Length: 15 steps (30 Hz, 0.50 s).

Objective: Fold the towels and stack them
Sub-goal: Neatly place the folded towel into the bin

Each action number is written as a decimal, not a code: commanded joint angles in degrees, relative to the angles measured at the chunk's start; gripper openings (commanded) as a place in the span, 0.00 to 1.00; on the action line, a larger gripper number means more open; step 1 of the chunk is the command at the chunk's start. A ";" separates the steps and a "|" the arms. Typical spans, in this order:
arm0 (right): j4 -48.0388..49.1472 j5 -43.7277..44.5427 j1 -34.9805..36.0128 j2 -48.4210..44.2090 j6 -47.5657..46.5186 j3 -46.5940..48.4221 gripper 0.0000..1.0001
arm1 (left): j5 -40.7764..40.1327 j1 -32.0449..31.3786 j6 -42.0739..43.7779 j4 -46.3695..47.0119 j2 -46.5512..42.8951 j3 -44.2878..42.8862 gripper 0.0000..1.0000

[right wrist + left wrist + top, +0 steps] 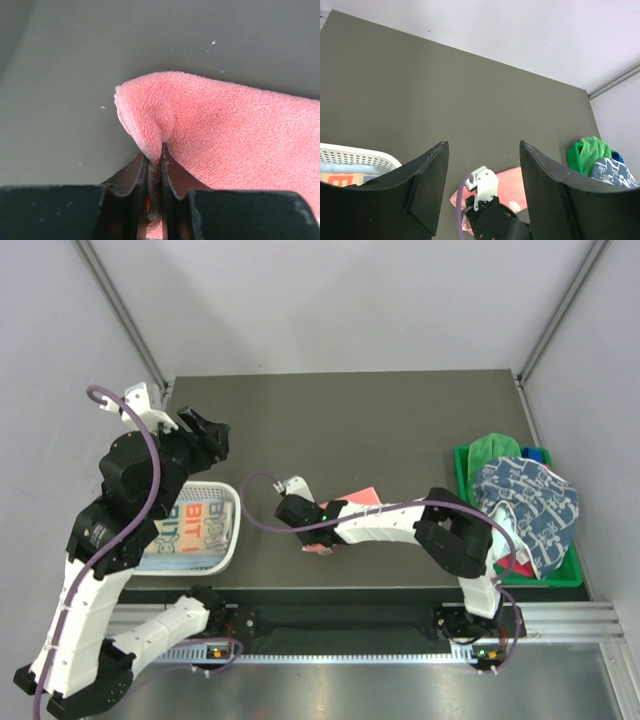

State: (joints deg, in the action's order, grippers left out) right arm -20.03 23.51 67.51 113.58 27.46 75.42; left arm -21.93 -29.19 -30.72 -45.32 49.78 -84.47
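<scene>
A coral pink towel (352,499) lies near the table's middle, mostly under my right arm; it also shows in the left wrist view (506,186) and fills the right wrist view (235,130). My right gripper (312,545) (154,157) is shut on a pinched fold at this towel's edge. My left gripper (210,435) (482,187) is open and empty, raised above the white mesh basket's far side. A navy patterned towel (525,502), a green towel (490,448) and a blue one (537,453) are piled in the green bin.
The white mesh basket (228,540) at the left holds a folded printed cloth (195,525). The green bin (462,468) stands at the table's right edge. A purple cable (262,480) loops by my right wrist.
</scene>
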 commanded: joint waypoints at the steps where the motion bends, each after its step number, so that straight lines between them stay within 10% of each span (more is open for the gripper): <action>1: 1.91 -10.40 -2.02 -2.66 0.05 -2.38 0.00 | -0.04 0.27 1.45 -0.12 0.14 -2.37 0.63; 15: 21.87 -27.28 -4.05 -9.79 16.91 0.94 0.00 | 1.01 0.27 0.49 -1.52 -1.00 -2.37 0.62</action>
State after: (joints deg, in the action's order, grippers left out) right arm -7.57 0.56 62.89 104.92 37.69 71.24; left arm -21.71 -29.17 -30.11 -46.83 49.63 -86.28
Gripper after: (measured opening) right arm 0.097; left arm 0.620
